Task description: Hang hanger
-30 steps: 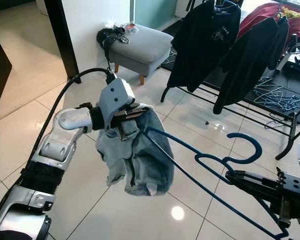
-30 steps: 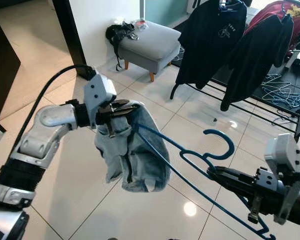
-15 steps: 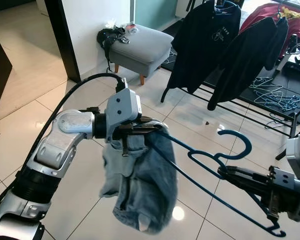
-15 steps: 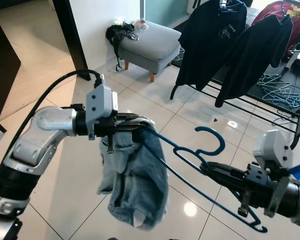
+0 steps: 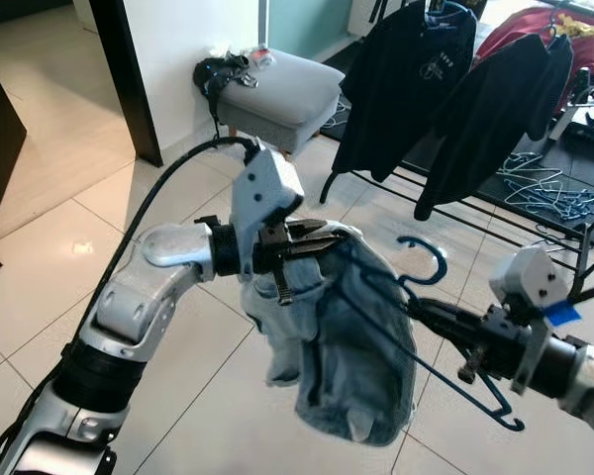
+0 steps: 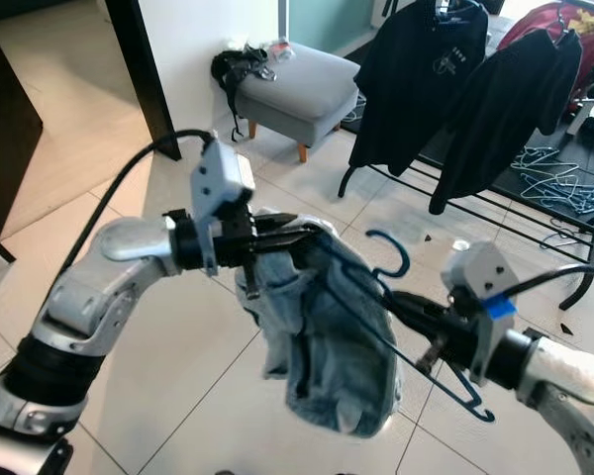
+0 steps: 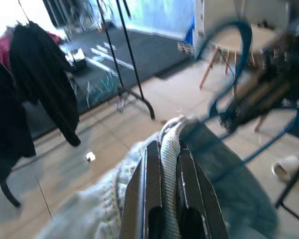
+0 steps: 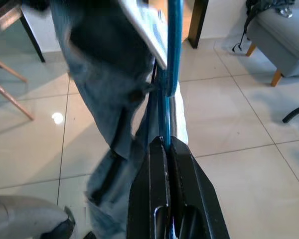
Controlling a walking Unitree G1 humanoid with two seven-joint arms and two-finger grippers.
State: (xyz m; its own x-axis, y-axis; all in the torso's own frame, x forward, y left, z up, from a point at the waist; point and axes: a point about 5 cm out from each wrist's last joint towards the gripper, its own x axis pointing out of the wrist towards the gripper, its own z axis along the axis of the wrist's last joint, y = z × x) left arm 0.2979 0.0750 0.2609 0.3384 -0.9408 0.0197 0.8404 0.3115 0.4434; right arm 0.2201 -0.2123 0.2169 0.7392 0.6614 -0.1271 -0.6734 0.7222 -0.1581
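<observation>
A blue plastic hanger is held near its neck by my right gripper, which is shut on it; the hook curls upward. One hanger arm runs into a light blue denim garment that hangs in mid air. My left gripper is shut on the garment's top edge, with folded cloth pinched between its fingers. In the right wrist view the hanger's blue bar rises from the shut fingers toward the denim.
A black clothes rack with dark shirts stands ahead on the right, loose hangers lying on the dark mat beneath. A grey footstool sits by the white wall. Glossy floor tiles lie below.
My right gripper has brought the hanger left and closer, pushing its arm deeper into the denim. My left gripper has risen and shifted right with the garment.
</observation>
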